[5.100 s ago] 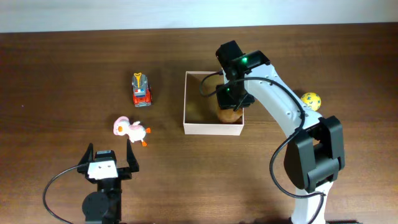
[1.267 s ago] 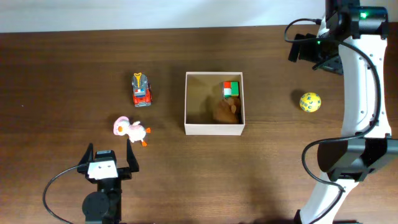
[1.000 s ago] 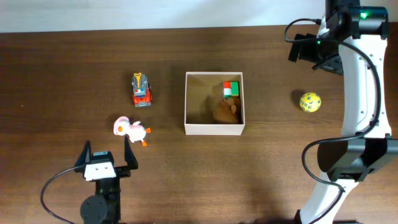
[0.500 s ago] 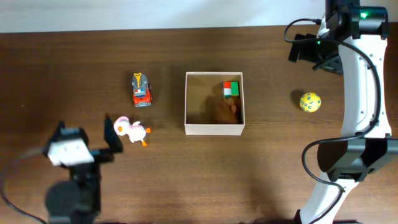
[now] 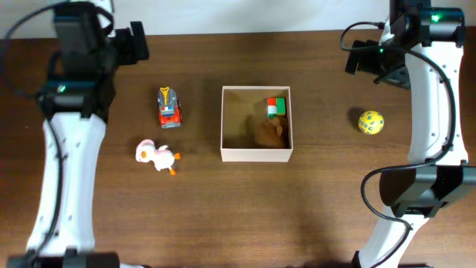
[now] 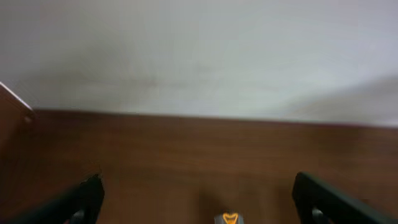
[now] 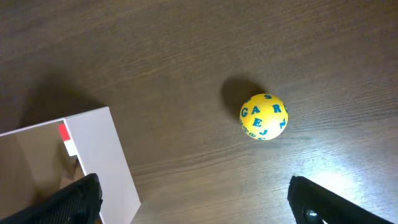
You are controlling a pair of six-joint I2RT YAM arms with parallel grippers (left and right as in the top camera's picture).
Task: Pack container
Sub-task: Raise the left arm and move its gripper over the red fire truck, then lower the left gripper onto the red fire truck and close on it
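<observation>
Left gripper [image 6: 198, 196]: is now found swung from the near edge to the far left, beyond the toy truck [image 5: 169, 107]. It is spread wide and nothing is held.
Right gripper [image 7: 196, 196]: raised and moved away from the container, spread wide, nothing held.
Container [image 5: 256, 155]: mid-table, partly filled. The truck is judged the next pick.

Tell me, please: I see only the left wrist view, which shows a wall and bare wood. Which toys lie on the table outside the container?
Observer: Three. A toy truck and a pink duck lie left of the container, and a yellow ball lies to its right.
Operator: Is anything packed already?
Observer: Yes. A red and green cube and a brown plush toy lie inside it.
Operator: Where is my left gripper?
Observer: The left gripper is open and holds nothing, near the far edge of the table, beyond the truck.
</observation>
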